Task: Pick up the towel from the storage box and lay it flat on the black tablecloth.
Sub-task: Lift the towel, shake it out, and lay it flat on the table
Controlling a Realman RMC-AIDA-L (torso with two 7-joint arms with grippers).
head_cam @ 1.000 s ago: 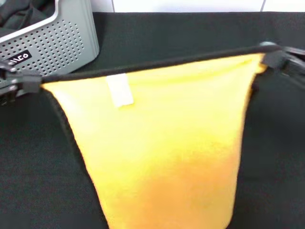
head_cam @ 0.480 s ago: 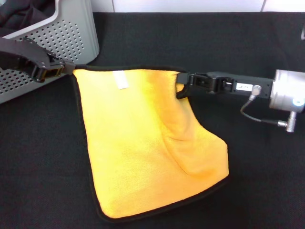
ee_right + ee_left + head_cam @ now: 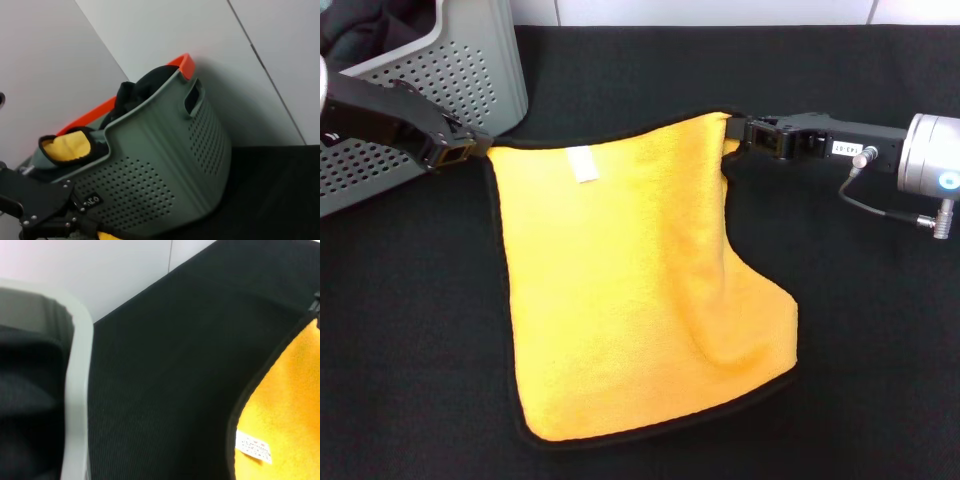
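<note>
The towel (image 3: pixel 620 290) is being laid out on the black tablecloth (image 3: pixel 880 380), just in front of the storage box (image 3: pixel 460 80). Its far left corner is being pinched by the left gripper (image 3: pixel 470 150), closed on the black edging; its far right corner is being gripped likewise by the right gripper (image 3: pixel 738 135). Most of the cloth is resting on the tablecloth, white label (image 3: pixel 583 164) facing up, but a fold is being carried along the right side, where the edge is bunching inward. The spreading step appears nearly done. The next move probably calls for both corners to be let go about where they are, with the crease still in the cloth.
</note>
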